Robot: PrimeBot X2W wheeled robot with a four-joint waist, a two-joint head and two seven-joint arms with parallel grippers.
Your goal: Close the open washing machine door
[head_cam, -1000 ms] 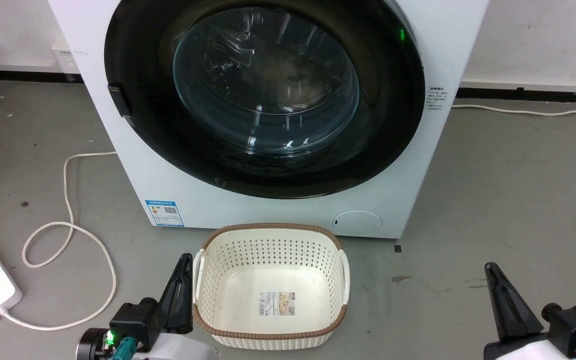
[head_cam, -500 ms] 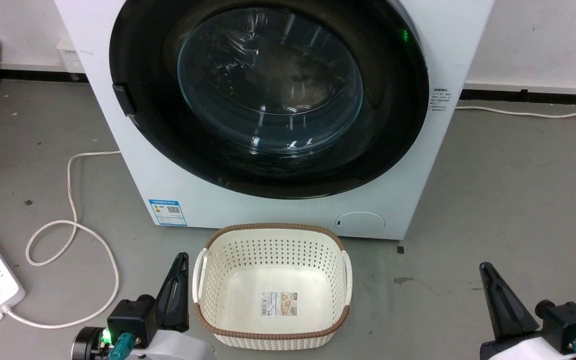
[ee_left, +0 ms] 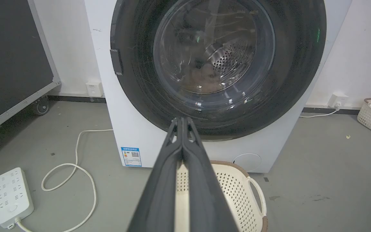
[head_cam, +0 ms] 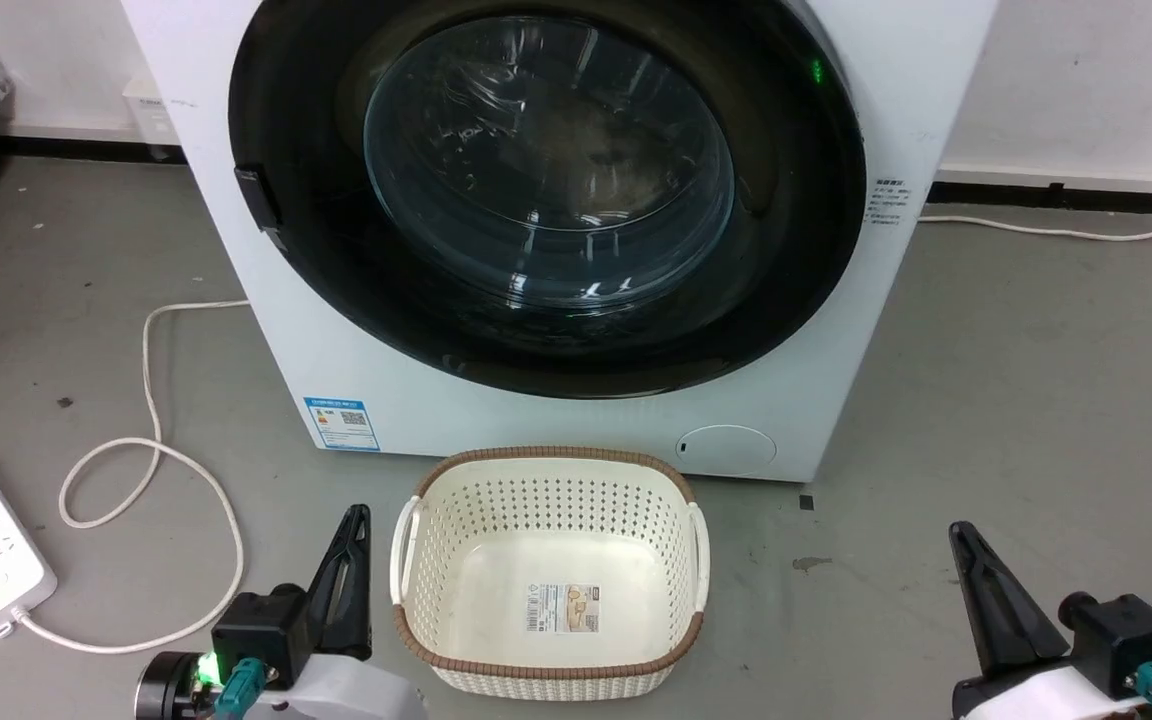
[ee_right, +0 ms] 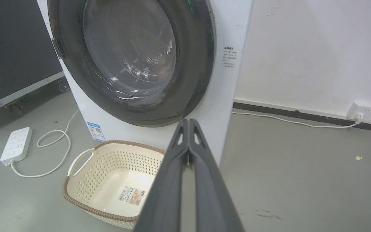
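Inspecting from the head view, I find the washing machine door (head_cam: 548, 170) lying flush in the round port of the washing machine (head_cam: 496, 410). Its black rim is seated all round and I see no gap along the edge. In my judgement the door is shut, but I cannot tell whether its latch has engaged.

My left gripper (head_cam: 360, 515) and right gripper (head_cam: 956, 530) hang low over the floor, well short of the machine. Each has its fingers pressed together and holds nothing. The cream basket (head_cam: 546, 455) stands just before the machine, between the two grippers, with the left one just beside its rim.

Risks noted:
- If the latch is not home, the door could swing open and would need a further press.
- A press with closed fingertips on the bulging glass would likely skid off. The flat rim near the dark tab (head_cam: 258, 198) looks the safer spot.
- Any forward reach may knock the basket.
- The white cable (head_cam: 151, 460) looped on the floor to my left could snag a wheel.
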